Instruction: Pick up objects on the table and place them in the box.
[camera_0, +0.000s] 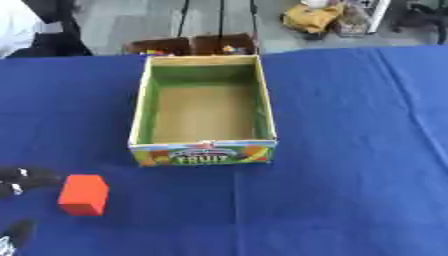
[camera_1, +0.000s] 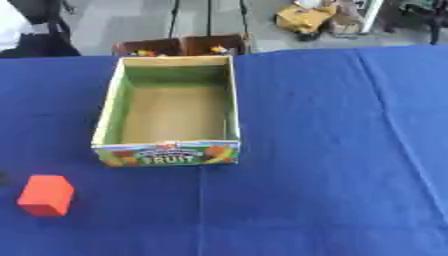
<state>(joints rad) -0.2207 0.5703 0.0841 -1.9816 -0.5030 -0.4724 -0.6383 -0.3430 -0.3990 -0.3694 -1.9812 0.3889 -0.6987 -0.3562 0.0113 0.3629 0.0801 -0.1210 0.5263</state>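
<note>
An open cardboard box (camera_0: 203, 153) with green inner walls and a "FRUIT" label on its front stands in the middle of the blue table; nothing lies inside it. A red block (camera_0: 84, 195) rests on the cloth to the front left of the box, apart from it. My left hand (camera_0: 24, 179) shows only as black fingers at the left edge, just left of the block and not touching it. A further dark finger or thumb sits lower at the edge. The fingers are spread with nothing between them. My right hand shows in neither view.
The blue cloth (camera_0: 350, 150) covers the whole table. Beyond the far edge stand two brown boxes (camera_0: 194, 45) with small coloured things in them. A yellow bag (camera_0: 311, 17) lies on the floor behind.
</note>
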